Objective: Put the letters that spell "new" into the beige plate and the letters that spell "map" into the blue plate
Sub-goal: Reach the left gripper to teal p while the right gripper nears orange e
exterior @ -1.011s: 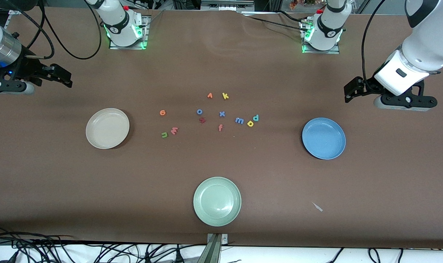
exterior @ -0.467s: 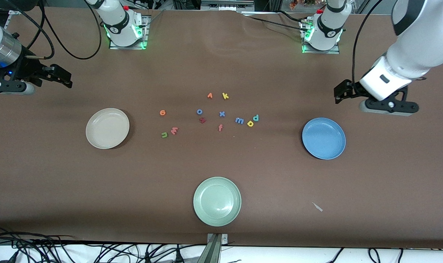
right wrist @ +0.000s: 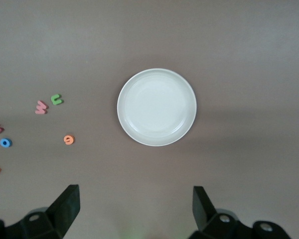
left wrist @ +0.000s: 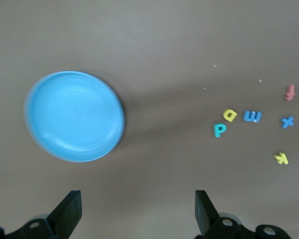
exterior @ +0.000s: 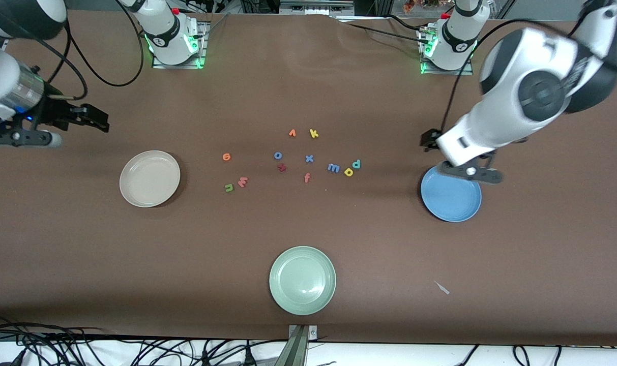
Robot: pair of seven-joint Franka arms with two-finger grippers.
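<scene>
The green n, pinkish w and orange e lie between the letter cluster and the empty beige plate. Blue m, yellow rounded letter and teal rounded letter lie together toward the empty blue plate. My left gripper hangs open over bare table beside the blue plate. My right gripper is open over bare table by the beige plate. Neither holds anything.
A pale green plate sits near the front edge. Other letters lie mid-table: orange v, yellow k, blue o, dark red letter, blue x, red f. A small scrap lies near the front.
The left arm has swung in from the table's end toward the middle, bringing its gripper beside the blue plate. The right gripper has shifted slightly toward the middle. No letter has moved.
</scene>
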